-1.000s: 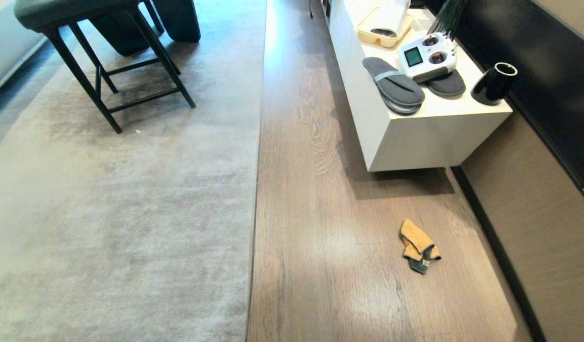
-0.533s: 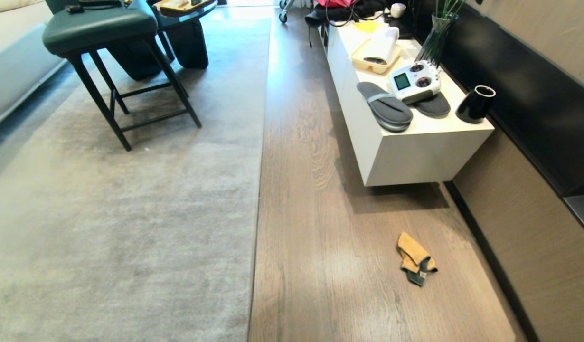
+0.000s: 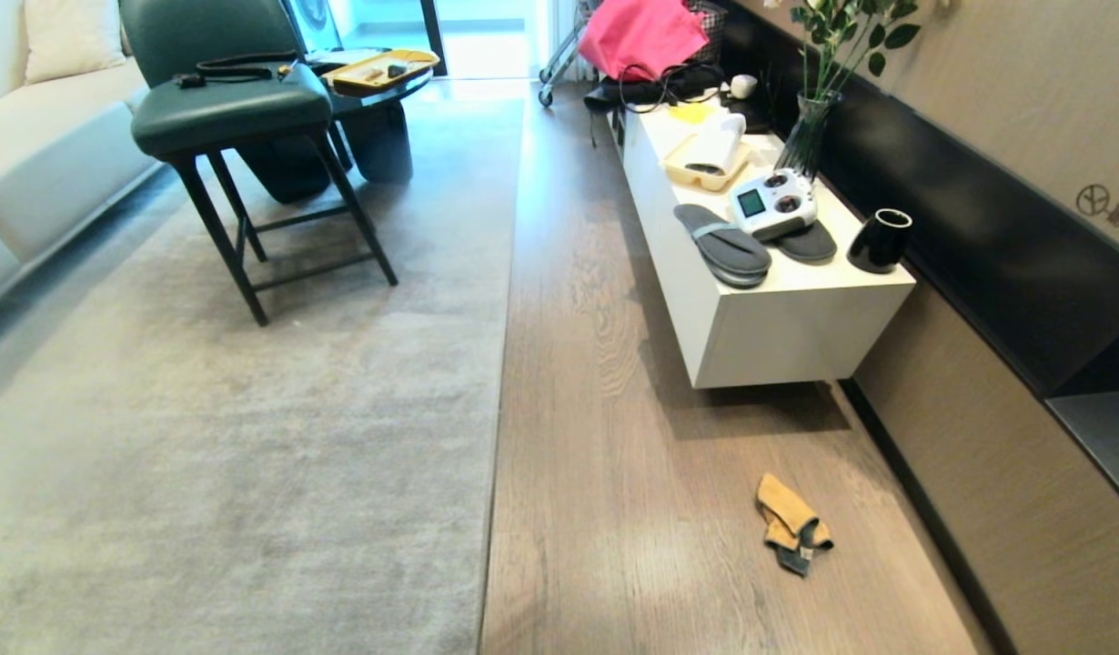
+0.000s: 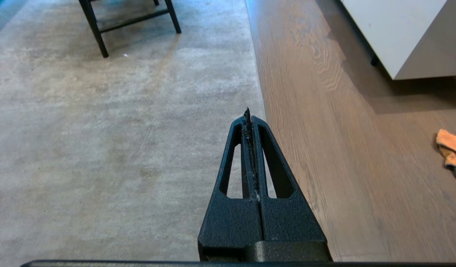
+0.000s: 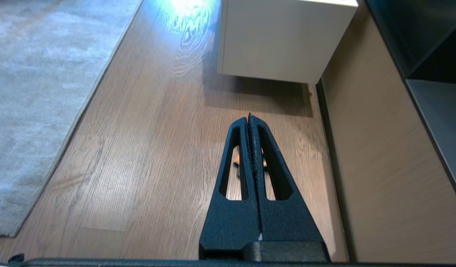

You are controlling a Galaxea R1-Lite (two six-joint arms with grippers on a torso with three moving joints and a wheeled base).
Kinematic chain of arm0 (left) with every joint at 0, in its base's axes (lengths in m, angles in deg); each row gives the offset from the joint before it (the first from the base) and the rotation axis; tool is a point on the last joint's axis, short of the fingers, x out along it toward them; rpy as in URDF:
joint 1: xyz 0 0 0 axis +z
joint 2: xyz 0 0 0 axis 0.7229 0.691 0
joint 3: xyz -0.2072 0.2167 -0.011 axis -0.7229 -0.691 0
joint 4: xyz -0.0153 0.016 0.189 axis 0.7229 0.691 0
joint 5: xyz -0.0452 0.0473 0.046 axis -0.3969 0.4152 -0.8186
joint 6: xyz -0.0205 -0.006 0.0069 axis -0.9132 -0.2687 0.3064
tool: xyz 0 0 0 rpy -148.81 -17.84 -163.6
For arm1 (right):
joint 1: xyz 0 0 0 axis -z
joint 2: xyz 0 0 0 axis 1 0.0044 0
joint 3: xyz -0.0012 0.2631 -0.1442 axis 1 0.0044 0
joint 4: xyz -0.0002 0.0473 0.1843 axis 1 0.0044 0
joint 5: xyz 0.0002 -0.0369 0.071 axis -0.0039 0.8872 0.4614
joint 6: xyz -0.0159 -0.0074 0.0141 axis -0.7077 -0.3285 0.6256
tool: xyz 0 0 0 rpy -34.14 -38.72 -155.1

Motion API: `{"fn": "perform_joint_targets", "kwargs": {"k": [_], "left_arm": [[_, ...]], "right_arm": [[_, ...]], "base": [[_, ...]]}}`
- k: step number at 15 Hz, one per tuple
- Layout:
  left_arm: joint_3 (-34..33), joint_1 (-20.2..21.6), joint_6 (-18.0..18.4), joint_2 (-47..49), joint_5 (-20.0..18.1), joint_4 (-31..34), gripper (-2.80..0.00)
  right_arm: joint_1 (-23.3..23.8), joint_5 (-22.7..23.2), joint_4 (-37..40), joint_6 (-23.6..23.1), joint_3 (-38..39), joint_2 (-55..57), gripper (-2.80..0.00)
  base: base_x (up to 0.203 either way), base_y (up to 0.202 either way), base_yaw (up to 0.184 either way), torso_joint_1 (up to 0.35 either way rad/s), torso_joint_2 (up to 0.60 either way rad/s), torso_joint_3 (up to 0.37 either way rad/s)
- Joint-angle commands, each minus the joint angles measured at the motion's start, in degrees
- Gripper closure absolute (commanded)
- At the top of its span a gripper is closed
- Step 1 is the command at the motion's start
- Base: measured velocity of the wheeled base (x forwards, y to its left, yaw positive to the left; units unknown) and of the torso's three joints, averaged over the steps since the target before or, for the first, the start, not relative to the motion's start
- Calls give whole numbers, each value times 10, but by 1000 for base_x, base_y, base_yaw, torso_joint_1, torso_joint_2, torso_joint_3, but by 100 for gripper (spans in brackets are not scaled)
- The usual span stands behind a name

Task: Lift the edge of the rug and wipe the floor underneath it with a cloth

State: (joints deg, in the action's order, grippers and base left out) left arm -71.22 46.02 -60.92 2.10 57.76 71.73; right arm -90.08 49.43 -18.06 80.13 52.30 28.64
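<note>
The cloth (image 3: 791, 535) is seen lying crumpled on the floor (image 3: 632, 437), well apart from the rug edge (image 3: 496, 382), which lies flat. The left gripper (image 4: 247, 115) is held above that edge with fingers pressed together and empty; the right gripper (image 5: 249, 119) likewise, above the cloth. On the white cabinet (image 3: 778, 318), a cream tray (image 3: 682, 173) holds what seems a white roll.
</note>
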Motion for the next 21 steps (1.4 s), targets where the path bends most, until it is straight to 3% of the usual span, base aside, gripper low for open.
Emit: {"fn": "perform_joint_targets", "kwargs": {"k": [1,21], "left_arm": [[0,0,0,0,0,0,0],[0,0,1,0,-1,0,0]], "right_arm": [[0,0,0,-1,0,1,0],[0,0,0,0,0,1,0]], "base": [[0,0,0,9,2,199],[0,0,0,1,1,31]]}}
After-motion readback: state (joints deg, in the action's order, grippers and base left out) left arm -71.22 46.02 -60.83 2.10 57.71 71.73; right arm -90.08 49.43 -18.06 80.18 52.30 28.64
